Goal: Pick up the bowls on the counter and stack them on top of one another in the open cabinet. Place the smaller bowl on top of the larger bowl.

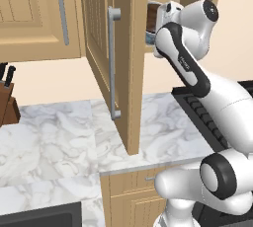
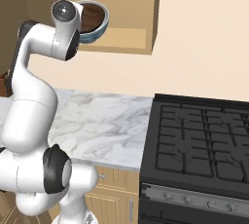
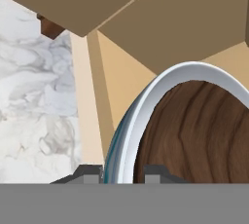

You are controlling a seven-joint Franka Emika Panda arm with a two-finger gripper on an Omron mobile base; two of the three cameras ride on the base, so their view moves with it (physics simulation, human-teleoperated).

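Two bowls are nested at the mouth of the open cabinet [image 2: 121, 40]: the smaller bowl [image 2: 92, 17], dark brown, lies inside the larger bowl [image 2: 97, 33], whose white and pale-blue wall wraps it from below. In the right base view the pair is at about eleven o'clock, held above the cabinet's floor near its front edge.

In the hand view the gripper [image 3: 124, 172] straddles the near rims, one fingertip outside the larger bowl and one inside the smaller bowl, so it appears clamped on both rims together.

The stacking looks done, small in large but not yet set down in the cabinet. What seems left is setting the stack down, letting go and drawing the arm clear. The stack looks tilted, so it may still need to settle flat.

Below, at six o'clock, the counter [image 2: 97, 121] is bare marble; the cabinet door [image 1: 106, 48] stands swung out beside the arm.
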